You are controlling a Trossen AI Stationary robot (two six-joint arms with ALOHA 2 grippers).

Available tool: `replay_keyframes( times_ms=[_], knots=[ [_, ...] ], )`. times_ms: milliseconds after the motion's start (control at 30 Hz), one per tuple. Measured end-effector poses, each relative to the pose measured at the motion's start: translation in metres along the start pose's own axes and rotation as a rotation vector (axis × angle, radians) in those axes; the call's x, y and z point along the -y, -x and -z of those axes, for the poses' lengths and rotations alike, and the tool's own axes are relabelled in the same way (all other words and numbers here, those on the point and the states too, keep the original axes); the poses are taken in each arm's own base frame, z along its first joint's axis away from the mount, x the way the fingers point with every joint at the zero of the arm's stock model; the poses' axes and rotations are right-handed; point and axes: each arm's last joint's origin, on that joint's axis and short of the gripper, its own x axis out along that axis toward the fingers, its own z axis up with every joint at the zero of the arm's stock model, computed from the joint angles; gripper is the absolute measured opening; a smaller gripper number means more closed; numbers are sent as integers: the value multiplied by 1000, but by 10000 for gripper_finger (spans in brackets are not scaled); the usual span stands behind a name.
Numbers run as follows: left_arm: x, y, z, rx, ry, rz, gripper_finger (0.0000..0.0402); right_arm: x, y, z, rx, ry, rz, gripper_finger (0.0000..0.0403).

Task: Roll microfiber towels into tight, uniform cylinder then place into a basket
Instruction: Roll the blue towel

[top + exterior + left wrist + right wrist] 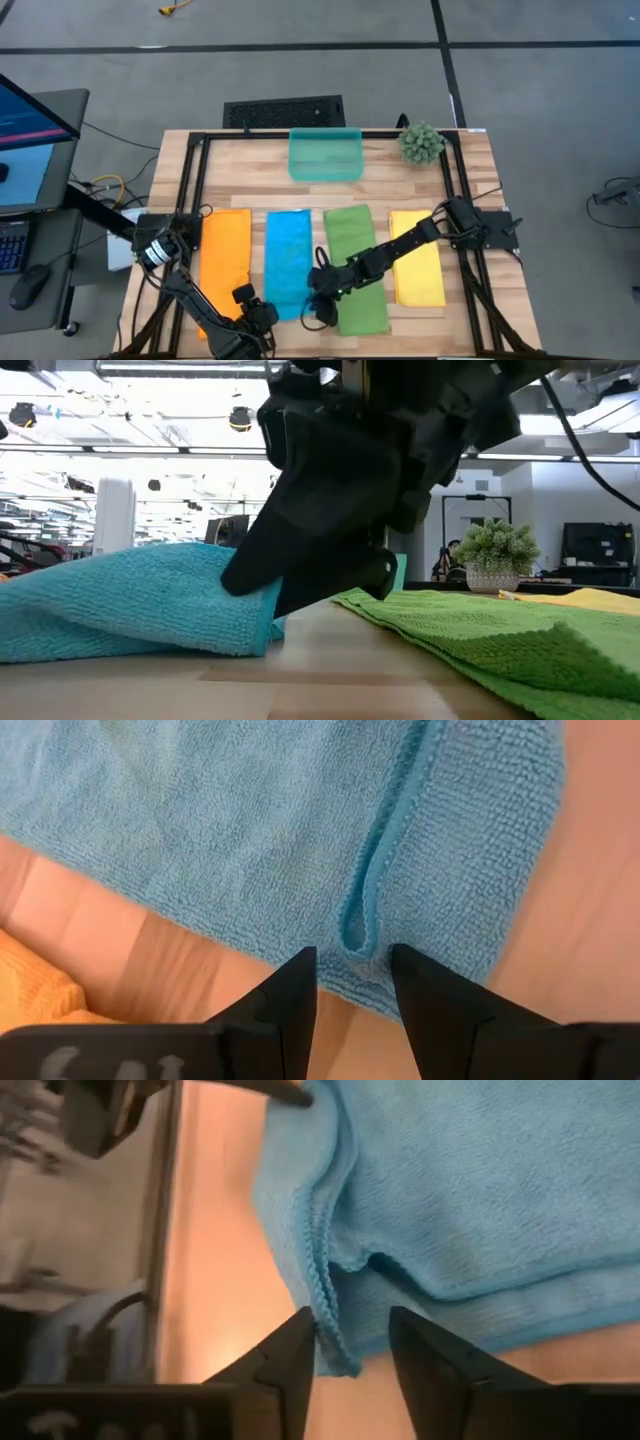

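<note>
We see both grippers at the blue towel's near edge: the left gripper stands parted around a raised fold, the right gripper parted at the folded corner beside it. The basket sits well beyond them.

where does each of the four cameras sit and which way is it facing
High view: above the table looking straight down; both arms show, left gripper and right gripper at the blue towel.
Low view: at table-top height looking level into the room; a dark gripper fills the top.
Left wrist view: on the left wrist, looking past its open fingers at a fold.
Right wrist view: on the right wrist, fingers apart over the hem.
Shared: all four show the blue towel.
</note>
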Motion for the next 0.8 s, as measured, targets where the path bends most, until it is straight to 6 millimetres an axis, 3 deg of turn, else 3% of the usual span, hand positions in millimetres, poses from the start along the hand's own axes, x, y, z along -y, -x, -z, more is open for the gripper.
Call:
replay_keyframes(
  times_ms=[233,433,600,800],
  knots=[
    [1,2,4,3,6,6,125,3,2,-3,-26,-13,-31,188],
    [1,2,3,12,6,4,125,-10,24,-8,-36,12,-1,186],
    [1,2,3,16,7,3,125,-36,40,-12,66,186,-2,178],
    [1,2,3,16,11,3,125,-61,34,3,118,440,-62,172]
  ],
)
